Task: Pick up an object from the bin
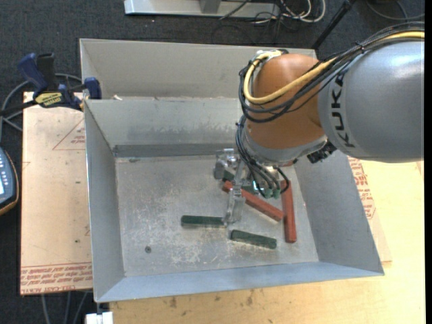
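My gripper (233, 206) hangs low over the middle of the bin, beneath the orange wrist cover. Its tip is right at the right end of a dark green bar (202, 221) lying flat on the bin floor. A second dark green bar (253, 239) lies just below and to the right of the tip. Two red bars sit to the right: one slanted (262, 207), running out from under the gripper, and one nearly upright (289, 219) beside it. Nothing can be seen held.
The left half of the bin floor is bare scuffed metal. The arm and its orange cover hide the back right part of the bin. The bin's sloping walls rise close behind and to the right of the gripper.
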You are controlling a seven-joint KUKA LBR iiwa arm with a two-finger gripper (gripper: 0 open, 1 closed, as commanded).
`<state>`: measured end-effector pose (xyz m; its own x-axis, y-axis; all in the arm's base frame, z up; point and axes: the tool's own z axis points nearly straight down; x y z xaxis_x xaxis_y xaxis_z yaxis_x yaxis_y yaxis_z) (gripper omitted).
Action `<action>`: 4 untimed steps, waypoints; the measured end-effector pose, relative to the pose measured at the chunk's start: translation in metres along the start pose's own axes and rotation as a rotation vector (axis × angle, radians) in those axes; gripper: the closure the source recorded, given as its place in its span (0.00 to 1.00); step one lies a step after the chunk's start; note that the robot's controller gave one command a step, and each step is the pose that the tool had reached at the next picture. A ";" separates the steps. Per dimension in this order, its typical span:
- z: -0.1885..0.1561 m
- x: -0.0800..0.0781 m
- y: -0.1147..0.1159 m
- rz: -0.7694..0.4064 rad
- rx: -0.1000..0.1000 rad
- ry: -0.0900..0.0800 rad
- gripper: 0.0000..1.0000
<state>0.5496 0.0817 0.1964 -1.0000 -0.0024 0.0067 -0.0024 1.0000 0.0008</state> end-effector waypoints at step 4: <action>-0.136 -0.016 -0.023 -0.023 0.000 -0.020 1.00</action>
